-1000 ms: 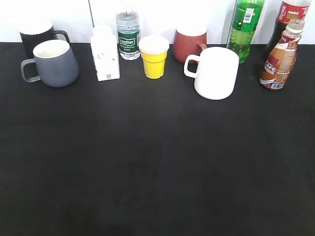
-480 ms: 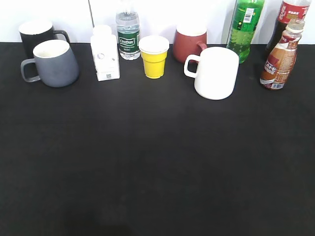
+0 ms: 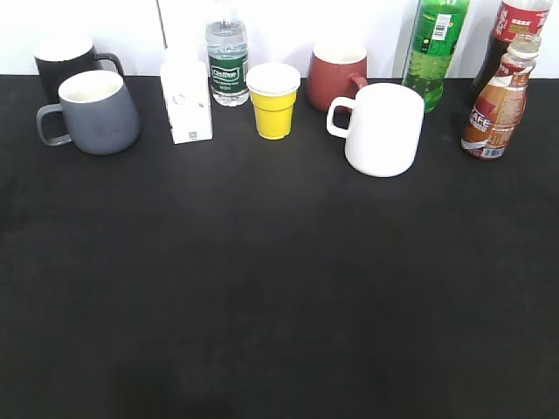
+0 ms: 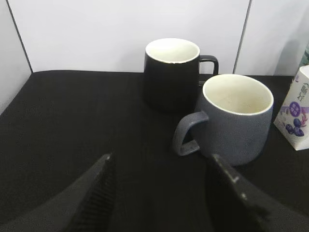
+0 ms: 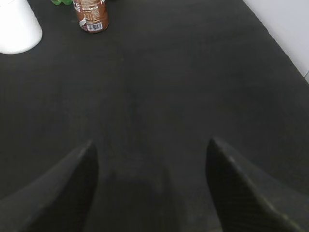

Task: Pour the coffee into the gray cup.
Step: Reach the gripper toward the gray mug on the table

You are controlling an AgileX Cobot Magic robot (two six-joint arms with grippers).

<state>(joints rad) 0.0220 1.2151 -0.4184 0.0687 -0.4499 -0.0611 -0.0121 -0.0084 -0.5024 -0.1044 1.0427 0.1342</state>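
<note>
The coffee bottle, clear plastic with a brown, orange and white label, stands uncapped at the back right of the black table; its base shows in the right wrist view. The gray cup stands upright at the back left, handle to the left; in the left wrist view it sits just beyond my jaws. My left gripper is open and empty, short of the cup's handle. My right gripper is open and empty over bare table, well short of the bottle. Neither gripper shows in the exterior view.
A black mug stands behind the gray cup. Along the back are a white carton, a water bottle, a yellow cup, a red mug, a white mug, a green bottle and a cola bottle.
</note>
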